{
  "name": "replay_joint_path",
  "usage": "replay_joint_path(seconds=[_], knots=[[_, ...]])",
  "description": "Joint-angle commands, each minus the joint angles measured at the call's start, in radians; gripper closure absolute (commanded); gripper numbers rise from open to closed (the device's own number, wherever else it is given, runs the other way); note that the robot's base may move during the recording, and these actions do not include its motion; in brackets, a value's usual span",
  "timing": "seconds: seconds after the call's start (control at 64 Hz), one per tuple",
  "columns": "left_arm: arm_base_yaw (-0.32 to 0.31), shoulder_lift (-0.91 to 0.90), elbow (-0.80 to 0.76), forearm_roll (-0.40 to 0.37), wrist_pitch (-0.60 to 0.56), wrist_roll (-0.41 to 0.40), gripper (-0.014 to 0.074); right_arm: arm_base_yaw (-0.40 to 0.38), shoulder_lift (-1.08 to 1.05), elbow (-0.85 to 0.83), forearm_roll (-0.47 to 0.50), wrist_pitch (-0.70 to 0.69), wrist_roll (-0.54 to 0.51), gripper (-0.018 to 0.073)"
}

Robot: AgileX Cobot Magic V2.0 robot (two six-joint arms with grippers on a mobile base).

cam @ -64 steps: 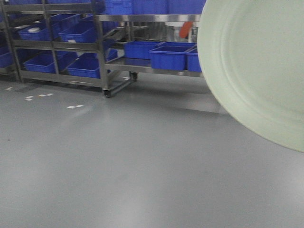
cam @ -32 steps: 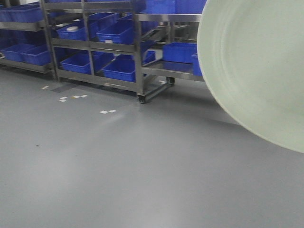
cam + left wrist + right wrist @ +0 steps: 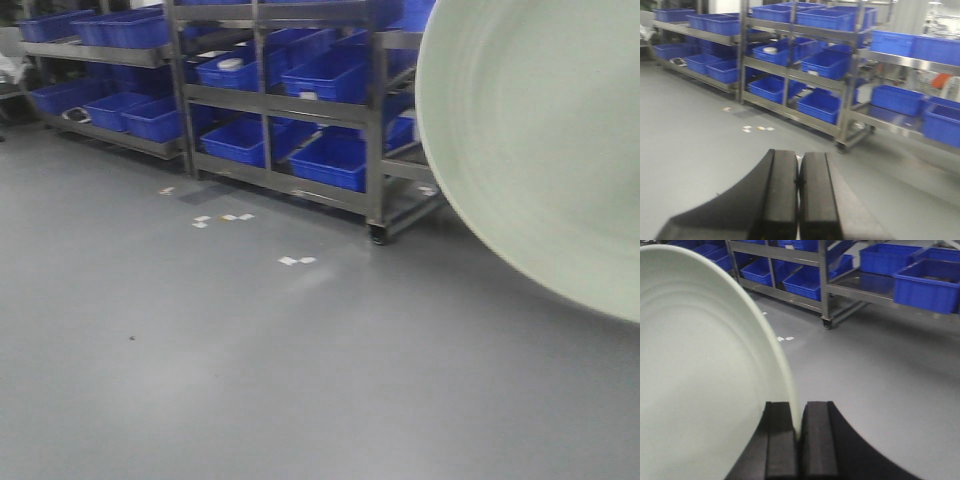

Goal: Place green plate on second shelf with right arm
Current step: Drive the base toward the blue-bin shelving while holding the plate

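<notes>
The pale green plate [image 3: 540, 140] fills the right side of the front view, held up on edge in front of the camera. In the right wrist view my right gripper [image 3: 799, 412] is shut on the rim of the green plate [image 3: 700, 370], which rises to the left of the jaws. My left gripper [image 3: 798, 165] is shut and empty, pointing over the grey floor toward the shelves. The right gripper itself is hidden behind the plate in the front view.
Steel shelving racks [image 3: 375, 130] on castors hold several blue bins [image 3: 330, 75] across the back. More racks with blue bins [image 3: 825, 62] show in the left wrist view. White tape marks [image 3: 295, 260] lie on the grey floor [image 3: 250, 370].
The shelves and floor marks have shifted to the right across the front view, so the base has turned or moved left. The plate keeps its place in the view.
</notes>
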Motion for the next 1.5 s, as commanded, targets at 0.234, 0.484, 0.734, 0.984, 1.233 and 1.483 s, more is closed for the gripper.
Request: replay_joint_path(seconds=[0.234,0.484,0.734,0.984,1.233,1.483], knots=[[-0.007,-0.016,0.041,-0.008,-0.091,-0.003,0.0466,-0.004,0.006,-0.033,-0.006,-0.096,0.0,0.0506],[-0.007,-0.016,0.041,-0.008,-0.091,-0.003,0.0466,-0.004,0.006,-0.033,-0.006,-0.095,0.0,0.0506],[-0.007,-0.016,0.041,-0.008,-0.091,-0.003,0.0466,-0.004,0.006,-0.033,-0.006,-0.095,0.0,0.0506],[-0.007,-0.016,0.041,-0.008,-0.091,-0.003,0.0466,-0.004,0.006,-0.033,-0.006,-0.095,0.0,0.0506],[-0.007,-0.016,0.041,-0.008,-0.091,-0.003,0.0466,-0.004,0.006,-0.033,-0.006,-0.095,0.0,0.0506],[-0.007,-0.016,0.041,-0.008,-0.091,-0.003,0.0466,-0.004,0.006,-0.033,-0.006,-0.095,0.0,0.0506]])
